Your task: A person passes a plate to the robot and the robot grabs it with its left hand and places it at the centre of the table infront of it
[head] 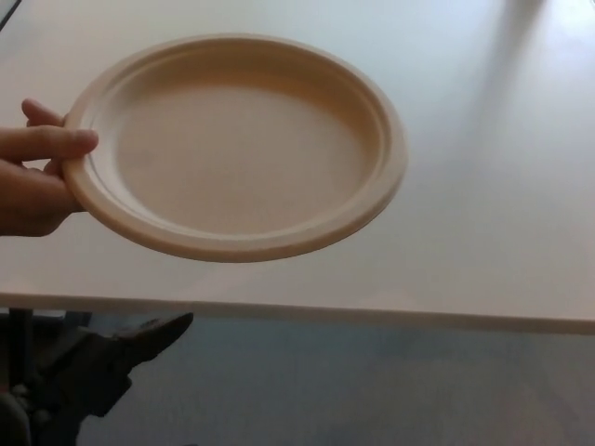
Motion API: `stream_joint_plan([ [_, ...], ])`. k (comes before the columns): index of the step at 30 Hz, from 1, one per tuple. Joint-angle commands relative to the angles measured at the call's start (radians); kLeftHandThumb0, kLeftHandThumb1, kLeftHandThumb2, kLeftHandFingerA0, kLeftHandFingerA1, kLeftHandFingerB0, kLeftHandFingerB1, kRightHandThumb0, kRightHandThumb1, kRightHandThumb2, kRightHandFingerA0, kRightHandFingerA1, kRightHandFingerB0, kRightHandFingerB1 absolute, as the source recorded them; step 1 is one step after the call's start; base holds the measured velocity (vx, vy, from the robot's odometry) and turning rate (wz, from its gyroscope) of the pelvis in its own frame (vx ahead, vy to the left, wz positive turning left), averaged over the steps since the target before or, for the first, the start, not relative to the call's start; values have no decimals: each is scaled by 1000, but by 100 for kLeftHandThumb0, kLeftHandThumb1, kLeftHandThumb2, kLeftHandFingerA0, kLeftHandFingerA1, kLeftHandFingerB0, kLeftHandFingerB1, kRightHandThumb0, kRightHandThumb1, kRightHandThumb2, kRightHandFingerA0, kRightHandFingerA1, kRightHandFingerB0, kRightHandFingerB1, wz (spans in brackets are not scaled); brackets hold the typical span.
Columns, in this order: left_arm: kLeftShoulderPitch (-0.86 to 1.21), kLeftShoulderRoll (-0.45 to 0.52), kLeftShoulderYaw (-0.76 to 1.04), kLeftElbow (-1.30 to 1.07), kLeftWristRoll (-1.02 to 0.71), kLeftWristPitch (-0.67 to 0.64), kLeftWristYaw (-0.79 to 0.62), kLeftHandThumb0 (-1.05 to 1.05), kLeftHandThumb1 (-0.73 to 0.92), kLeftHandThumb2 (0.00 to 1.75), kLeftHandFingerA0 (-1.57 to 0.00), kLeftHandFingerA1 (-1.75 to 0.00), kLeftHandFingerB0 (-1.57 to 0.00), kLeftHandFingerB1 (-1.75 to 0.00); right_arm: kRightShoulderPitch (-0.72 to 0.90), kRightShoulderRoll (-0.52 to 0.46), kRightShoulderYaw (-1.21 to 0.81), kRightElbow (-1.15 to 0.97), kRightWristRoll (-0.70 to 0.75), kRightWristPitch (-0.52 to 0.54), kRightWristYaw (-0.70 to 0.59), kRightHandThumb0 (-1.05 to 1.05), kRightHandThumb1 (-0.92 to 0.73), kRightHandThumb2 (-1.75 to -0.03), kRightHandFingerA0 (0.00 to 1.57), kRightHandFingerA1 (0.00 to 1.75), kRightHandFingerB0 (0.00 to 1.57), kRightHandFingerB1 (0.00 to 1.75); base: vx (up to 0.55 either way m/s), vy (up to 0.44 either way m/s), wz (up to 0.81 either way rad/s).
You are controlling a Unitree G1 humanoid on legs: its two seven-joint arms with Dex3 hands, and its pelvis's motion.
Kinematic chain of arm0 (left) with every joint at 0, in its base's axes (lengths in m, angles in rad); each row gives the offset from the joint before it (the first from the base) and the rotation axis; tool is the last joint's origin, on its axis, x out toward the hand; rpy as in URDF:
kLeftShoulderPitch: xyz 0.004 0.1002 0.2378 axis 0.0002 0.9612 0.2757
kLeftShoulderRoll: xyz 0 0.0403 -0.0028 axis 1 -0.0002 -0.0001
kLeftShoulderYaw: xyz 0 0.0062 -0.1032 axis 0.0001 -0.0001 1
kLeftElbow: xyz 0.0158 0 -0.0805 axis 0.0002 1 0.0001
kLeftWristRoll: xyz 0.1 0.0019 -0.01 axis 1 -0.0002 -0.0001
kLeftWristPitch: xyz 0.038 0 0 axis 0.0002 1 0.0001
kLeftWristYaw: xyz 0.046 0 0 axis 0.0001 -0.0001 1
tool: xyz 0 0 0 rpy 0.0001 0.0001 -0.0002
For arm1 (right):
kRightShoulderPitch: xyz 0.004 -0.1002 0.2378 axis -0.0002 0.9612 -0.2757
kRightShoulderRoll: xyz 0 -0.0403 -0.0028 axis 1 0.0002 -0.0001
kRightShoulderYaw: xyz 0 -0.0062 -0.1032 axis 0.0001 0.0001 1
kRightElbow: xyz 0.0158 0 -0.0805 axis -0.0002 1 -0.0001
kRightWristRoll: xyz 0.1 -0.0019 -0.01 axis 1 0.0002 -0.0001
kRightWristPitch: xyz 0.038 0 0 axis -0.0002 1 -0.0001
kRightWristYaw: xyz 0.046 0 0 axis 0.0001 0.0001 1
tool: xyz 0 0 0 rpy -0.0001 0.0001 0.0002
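A person's hand [33, 181] holds a round, tan disposable plate [237, 144] by its left rim, thumb pressed on top of the rim and the other fingers tucked beneath. The plate hangs in the air above the near left part of the pale tabletop [483, 186], tilted slightly with its shallow well facing up, and casts a soft shadow on the surface just below its near rim. It touches nothing but the person's hand.

Below the tabletop's near edge, at the lower left, the robot's left hand [102, 358] shows as a dark, blurred shape against the grey floor [372, 390]. 1 thick finger points up and to the right toward the underside of the plate, clear of it and of the tabletop's edge. The left hand holds nothing, and its fingers appear spread apart, though the blur hides finer detail. A dark table leg [19, 348] stands just left of it.

The robot's right hand does not appear in the head view. The far right of the tabletop is washed in bright light, with a faint grey streak of shadow running toward the far edge.
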Motion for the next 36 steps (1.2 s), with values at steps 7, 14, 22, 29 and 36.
stream_joint_plan([
  [7,-109,-119,111,-236,-34,-344,83,-69,51,56,-35,-49,-32,-34,27,-22,4,20,-7,2,18,-76,-79,-63,31,54,28,44,0,0,0],
  [14,-119,-264,156,-384,1,-223,85,-76,71,61,-50,-58,-33,-37,15,-26,12,21,-16,0,21,-80,-63,-106,33,63,21,53,0,0,0],
  [22,-184,-291,148,-414,-6,-174,30,-70,67,61,-55,-59,-38,-34,-3,-28,18,25,-22,11,22,-80,-63,-107,35,63,21,52,0,0,0],
  [29,-190,-191,142,-389,102,-60,-123,-37,23,86,-1,-52,0,-47,0,-29,15,25,-22,0,26,-82,-63,-107,35,63,23,53,0,0,0],
  [36,-276,-165,99,-358,236,99,-234,-70,44,82,-3,-15,-9,-38,4,-37,18,22,-30,6,24,-82,-77,-65,35,57,29,45,0,0,0],
])
